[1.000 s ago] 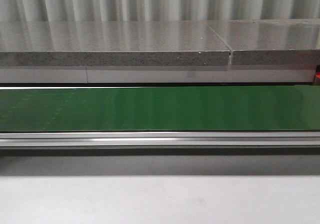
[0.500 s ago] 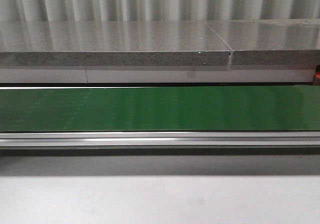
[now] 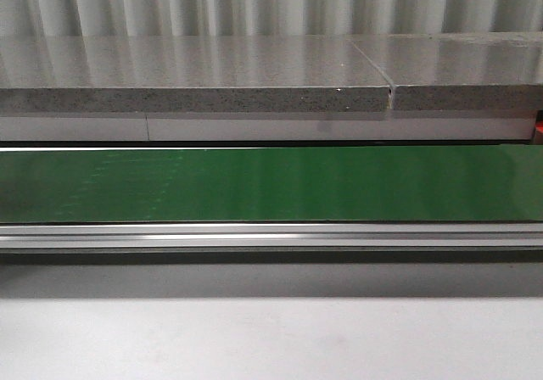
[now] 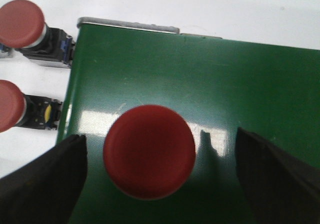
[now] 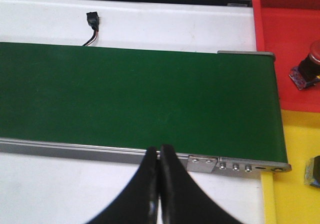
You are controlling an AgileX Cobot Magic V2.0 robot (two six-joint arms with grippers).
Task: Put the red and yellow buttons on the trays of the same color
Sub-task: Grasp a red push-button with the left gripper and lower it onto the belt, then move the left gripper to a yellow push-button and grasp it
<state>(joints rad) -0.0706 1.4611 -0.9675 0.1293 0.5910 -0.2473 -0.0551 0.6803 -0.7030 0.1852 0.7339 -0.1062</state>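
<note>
**Mia:** Where is the red button (image 4: 149,158) now?

**Tom:** It sits on the green belt (image 4: 225,94), near the belt's end. The left gripper (image 4: 160,184) hangs over it with its fingers spread wide, one on each side, not touching it.

**Mia:** And the other buttons?

**Tom:** Two more red ones (image 4: 19,23) wait on the white desk (image 4: 200,4) just beside the belt.

**Mia:** What about the right gripper (image 5: 159,184)?

**Tom:** Its fingers are pressed together, holding nothing. It hangs over the other end of the belt, by the trays.

**Mia:** Is any job done?

**Tom:** I think some. One red-topped button (image 5: 307,66) lies on the red tray (image 5: 280,29). Something dark (image 5: 314,171) sits on the yellow tray (image 5: 290,184), but I cannot tell what. Plenty is left.
</note>
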